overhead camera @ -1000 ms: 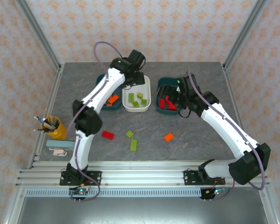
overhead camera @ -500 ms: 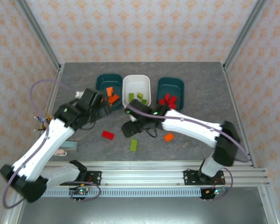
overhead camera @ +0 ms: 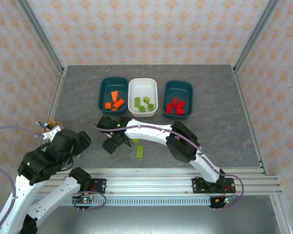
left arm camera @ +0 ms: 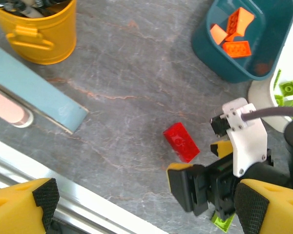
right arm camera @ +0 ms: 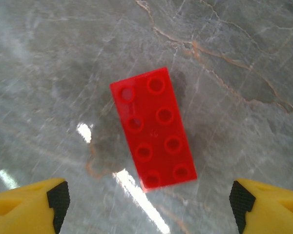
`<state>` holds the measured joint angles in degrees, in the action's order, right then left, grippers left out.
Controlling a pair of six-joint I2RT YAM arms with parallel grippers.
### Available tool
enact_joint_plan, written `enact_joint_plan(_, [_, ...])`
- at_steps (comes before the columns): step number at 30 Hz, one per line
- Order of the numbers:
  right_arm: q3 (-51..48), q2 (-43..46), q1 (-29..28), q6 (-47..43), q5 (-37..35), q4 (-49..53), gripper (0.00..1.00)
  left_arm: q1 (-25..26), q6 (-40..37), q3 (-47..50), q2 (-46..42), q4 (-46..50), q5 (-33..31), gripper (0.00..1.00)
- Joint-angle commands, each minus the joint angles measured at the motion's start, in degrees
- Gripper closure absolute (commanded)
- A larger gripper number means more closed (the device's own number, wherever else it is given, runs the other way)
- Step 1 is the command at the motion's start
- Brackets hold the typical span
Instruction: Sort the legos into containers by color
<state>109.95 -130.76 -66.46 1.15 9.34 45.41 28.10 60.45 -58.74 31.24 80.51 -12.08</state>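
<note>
My right pincer (right arm camera: 149, 204) hangs spread over the red brick (right arm camera: 154, 134), jaws clear of it on both sides, with bare table (right arm camera: 234, 58) all round. My left pincer (left arm camera: 146, 200) is spread wide too and empty, near the cup (left arm camera: 36, 29). Half a second ago the right was by the green brick (overhead camera: 139, 151); it has slid left. The left has pulled back from the tubs (overhead camera: 103, 90).

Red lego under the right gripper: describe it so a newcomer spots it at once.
On the grey table, look in front of the teal tub of orange bricks. One red lego lies flat there, studs up, under the open right gripper; the loose bricks beside it are lime green.
</note>
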Motion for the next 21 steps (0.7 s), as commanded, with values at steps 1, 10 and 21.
enact_joint_plan(1, [3.84,-2.89,0.31,0.18,-4.19,3.94,0.16,0.02,2.27,-2.11,-0.22,4.41,-3.48,0.05])
enact_joint_plan(10, [8.47,-7.87,0.74,2.42,-3.56,4.24,0.45,0.02,1.52,-2.08,-0.22,3.01,-1.74,0.07])
enact_joint_plan(21, [7.2,-3.99,2.39,5.4,-4.23,3.78,0.69,0.02,-2.41,0.34,0.18,-4.3,4.75,0.08])
